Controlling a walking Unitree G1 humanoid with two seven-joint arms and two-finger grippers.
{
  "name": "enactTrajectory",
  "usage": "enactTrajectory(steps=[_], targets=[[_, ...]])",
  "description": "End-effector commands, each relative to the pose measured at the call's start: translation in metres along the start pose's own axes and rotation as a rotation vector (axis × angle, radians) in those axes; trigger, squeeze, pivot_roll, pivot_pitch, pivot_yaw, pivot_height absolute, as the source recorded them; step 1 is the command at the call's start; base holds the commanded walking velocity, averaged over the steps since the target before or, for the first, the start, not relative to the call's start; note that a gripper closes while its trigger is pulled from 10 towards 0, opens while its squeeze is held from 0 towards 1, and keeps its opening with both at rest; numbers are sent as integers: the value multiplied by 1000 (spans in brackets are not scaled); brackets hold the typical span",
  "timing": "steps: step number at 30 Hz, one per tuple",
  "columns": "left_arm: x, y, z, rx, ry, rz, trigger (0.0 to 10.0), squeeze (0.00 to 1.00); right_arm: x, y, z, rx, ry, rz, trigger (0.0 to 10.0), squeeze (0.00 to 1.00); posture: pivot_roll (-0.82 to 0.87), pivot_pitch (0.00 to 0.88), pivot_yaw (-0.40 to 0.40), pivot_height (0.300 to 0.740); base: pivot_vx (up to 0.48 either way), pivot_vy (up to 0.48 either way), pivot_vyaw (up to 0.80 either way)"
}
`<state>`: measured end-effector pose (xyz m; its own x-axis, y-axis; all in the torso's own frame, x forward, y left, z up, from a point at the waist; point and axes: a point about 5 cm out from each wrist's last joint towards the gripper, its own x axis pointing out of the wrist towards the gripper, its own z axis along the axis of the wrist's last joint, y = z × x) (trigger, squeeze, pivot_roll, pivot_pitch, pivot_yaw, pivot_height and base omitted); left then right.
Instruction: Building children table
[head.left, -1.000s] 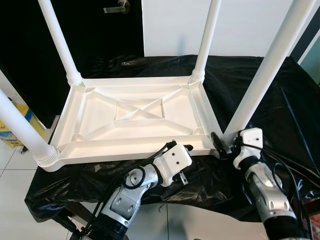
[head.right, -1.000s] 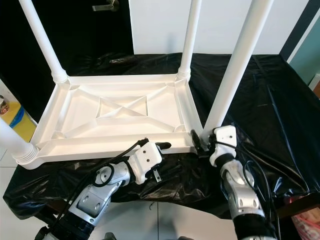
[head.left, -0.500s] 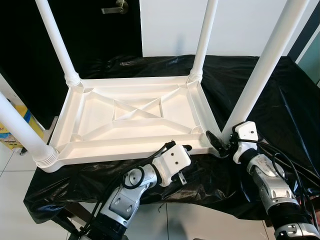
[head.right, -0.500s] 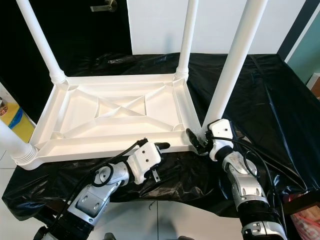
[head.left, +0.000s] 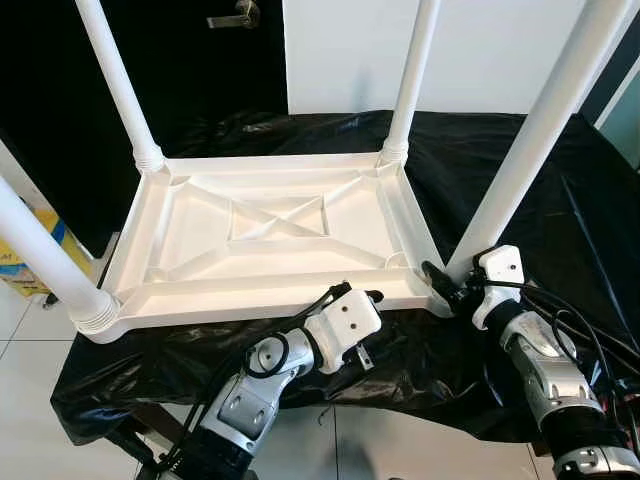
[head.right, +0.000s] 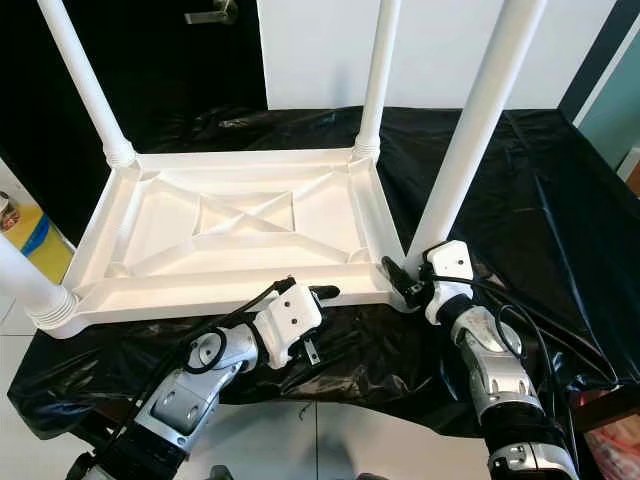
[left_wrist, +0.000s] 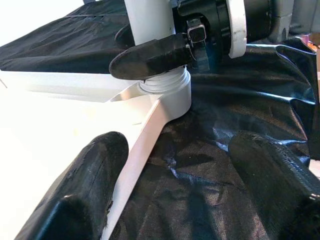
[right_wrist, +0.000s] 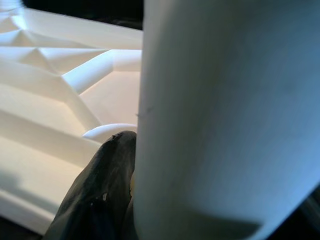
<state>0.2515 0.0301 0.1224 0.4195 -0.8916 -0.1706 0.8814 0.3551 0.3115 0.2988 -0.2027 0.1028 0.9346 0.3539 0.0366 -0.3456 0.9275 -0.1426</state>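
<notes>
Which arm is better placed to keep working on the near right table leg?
Right: the right gripper is closed around the near right leg at its base; the left gripper sits open by the tabletop's near edge.

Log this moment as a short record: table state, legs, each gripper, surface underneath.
table: white plastic tabletop lying upside down, ribbed underside up
legs: four white legs standing up from the corners
near right leg: held low at its base by the right gripper
right gripper: one black finger pressed against the leg just above its collar
left gripper: open, at the tabletop's near edge, holding nothing
surface: black plastic sheet, wrinkled
</notes>
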Motion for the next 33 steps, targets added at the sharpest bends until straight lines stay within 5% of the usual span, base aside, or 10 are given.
enactTrajectory(steps=[1,33], targets=[[2,-1,-1,6,10,16,10000,0,-9,4,-21,24,105,-16,10000,0,-31,27,-20,740,0,0,0],[2,-5,-2,-9,13,27,10000,0,-14,34,-40,165,217,-527,10000,0,-21,29,-46,740,0,0,0]])
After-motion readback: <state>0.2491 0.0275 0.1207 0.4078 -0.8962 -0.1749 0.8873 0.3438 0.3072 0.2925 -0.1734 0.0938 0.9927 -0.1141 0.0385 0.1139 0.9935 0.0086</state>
